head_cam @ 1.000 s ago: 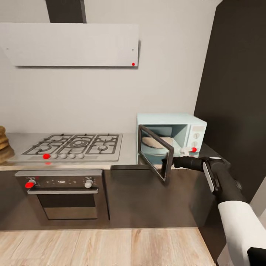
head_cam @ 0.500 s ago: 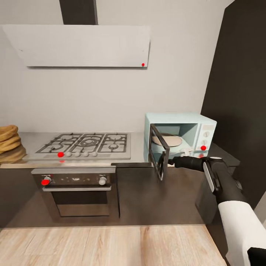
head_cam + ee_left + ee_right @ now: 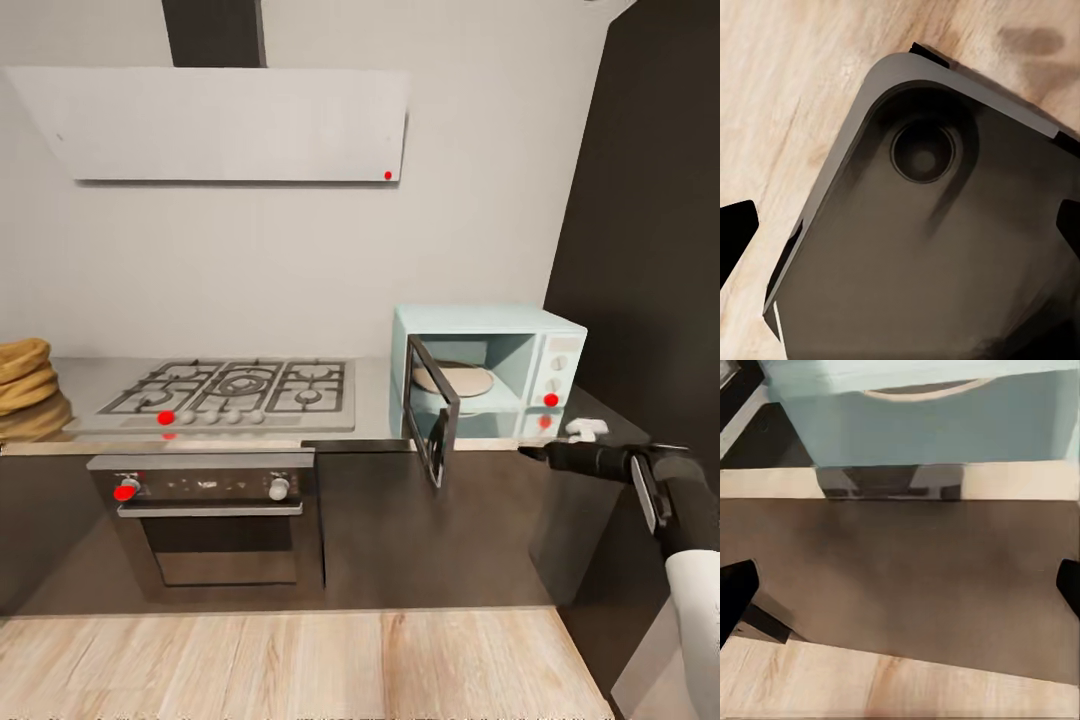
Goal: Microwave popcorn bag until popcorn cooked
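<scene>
text: I read none | labels: none on microwave (image 3: 487, 368) panel | brands: none | numbers: none

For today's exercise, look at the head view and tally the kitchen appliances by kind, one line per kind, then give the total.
Microwave: 1
Hob: 1
Oven: 1
Hood: 1
Total: 4
</scene>
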